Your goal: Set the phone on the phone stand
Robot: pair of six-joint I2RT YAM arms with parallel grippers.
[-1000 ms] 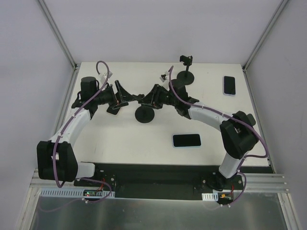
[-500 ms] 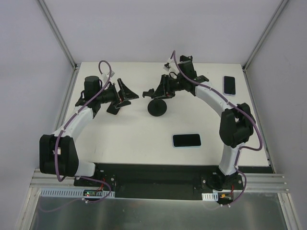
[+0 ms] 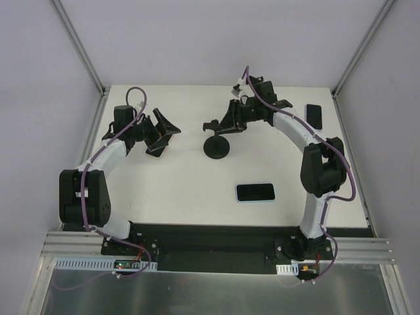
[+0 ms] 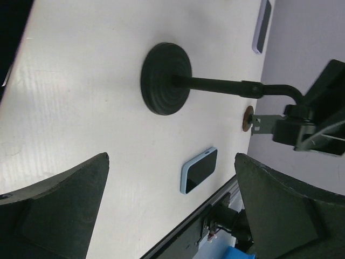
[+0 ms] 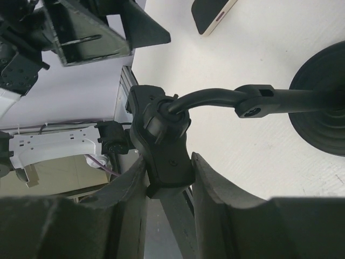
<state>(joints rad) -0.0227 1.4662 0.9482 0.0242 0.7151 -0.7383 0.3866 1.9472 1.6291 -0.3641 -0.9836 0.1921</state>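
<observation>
The black phone stand [image 3: 216, 149] has its round base on the white table, mid-back. My right gripper [image 3: 222, 124] is shut on the stand's clamp head; the right wrist view shows both fingers [image 5: 213, 183] pressed on the head [image 5: 164, 145], with the base [image 5: 323, 102] at the right. The phone [image 3: 255, 192], dark screen up in a light blue case, lies flat near the front. It also shows in the left wrist view [image 4: 198, 170]. My left gripper [image 3: 164, 128] is open and empty, left of the stand [image 4: 166, 78].
A second phone [image 3: 314, 117] lies at the back right corner of the table and shows in the left wrist view [image 4: 262, 27]. The table [image 3: 170, 190] has metal frame posts at its back corners.
My right gripper has carried the stand right and a little back. My left gripper has opened a little wider and come down a little.
</observation>
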